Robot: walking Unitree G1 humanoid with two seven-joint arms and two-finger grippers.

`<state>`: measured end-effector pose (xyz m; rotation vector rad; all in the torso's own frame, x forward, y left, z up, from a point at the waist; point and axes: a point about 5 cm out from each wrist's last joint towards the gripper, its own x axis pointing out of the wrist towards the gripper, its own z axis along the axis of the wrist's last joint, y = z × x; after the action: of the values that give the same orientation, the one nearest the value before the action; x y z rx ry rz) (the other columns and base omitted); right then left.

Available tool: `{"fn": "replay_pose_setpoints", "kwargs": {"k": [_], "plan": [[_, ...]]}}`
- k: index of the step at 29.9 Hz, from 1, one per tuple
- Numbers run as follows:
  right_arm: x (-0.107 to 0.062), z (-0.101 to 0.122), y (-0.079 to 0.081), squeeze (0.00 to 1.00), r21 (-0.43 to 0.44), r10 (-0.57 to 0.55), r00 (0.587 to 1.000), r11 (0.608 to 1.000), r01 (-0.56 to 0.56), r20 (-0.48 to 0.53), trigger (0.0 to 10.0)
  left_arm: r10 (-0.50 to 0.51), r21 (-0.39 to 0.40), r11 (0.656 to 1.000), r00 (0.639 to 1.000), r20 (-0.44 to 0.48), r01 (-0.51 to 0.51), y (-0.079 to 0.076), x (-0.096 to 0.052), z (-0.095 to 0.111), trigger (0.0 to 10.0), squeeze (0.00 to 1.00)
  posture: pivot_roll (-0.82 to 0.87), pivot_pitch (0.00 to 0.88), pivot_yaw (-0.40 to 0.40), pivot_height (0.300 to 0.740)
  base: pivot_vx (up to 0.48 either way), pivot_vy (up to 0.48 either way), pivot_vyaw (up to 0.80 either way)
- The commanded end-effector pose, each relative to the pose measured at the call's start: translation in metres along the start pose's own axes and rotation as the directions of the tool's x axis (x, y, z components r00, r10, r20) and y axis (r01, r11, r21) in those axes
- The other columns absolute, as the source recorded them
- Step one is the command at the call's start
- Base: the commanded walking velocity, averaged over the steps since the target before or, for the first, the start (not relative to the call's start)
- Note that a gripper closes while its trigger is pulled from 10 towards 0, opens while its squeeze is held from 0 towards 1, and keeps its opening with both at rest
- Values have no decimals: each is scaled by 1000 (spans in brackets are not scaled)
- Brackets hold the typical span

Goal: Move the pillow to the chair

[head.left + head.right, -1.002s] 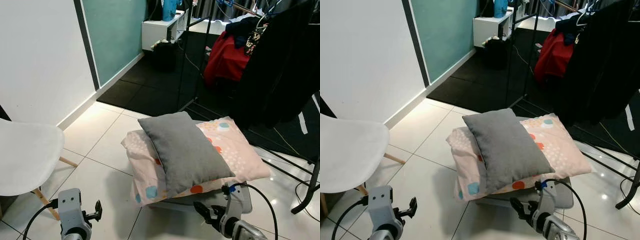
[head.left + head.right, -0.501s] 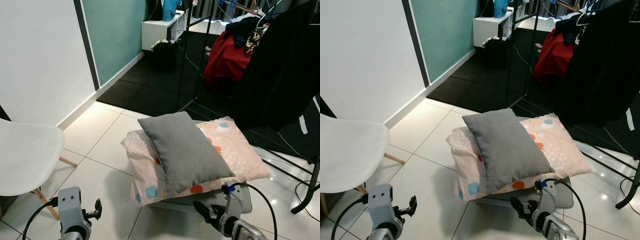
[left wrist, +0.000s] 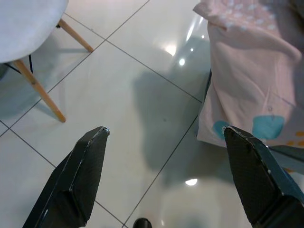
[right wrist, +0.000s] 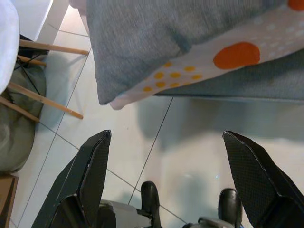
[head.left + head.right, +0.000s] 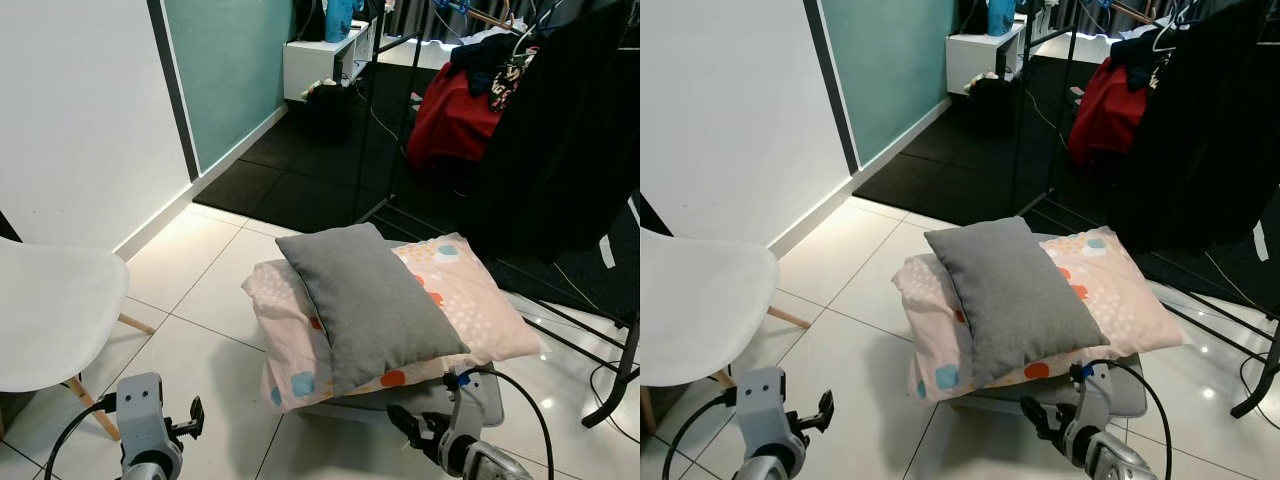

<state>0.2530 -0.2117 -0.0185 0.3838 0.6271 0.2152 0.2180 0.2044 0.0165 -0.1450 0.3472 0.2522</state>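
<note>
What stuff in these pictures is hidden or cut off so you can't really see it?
- Chair: eye views; the picture's left edge cuts off the seat, and its back is out of frame.
- Pink pillow: eye views; the grey pillow covers its middle.
- Stool under the pillows: eye views; the pillows hide nearly all of it.
- Clothes on the rack: eye views; too dark to tell apart, cut by the top edge.

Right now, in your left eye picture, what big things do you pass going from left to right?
White plastic chair with wooden legs → grey rectangular cushion lying on a pink spotted pillow → black clothes hanging on a metal rack.
</note>
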Motion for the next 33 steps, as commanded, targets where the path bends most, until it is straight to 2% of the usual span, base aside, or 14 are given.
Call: {"fn": "replay_pose_setpoints", "kwargs": {"k": [1, 33], "plan": [[-3, -3, -5, 0, 6, -14, 1000, 1000, 14, -3, 10000, 4, 14, 1000, 1000, -14, -3, 1, -1, -2, 10000, 0, -91, 85, -23, 740, 0, 0, 0], [0, -2, -6, 0, 1, -14, 1000, 1000, 14, -2, 10000, 6, 11, 1000, 1000, -14, -5, 0, 2, -2, 10000, 0, -72, 58, -35, 740, 0, 0, 0]]}}
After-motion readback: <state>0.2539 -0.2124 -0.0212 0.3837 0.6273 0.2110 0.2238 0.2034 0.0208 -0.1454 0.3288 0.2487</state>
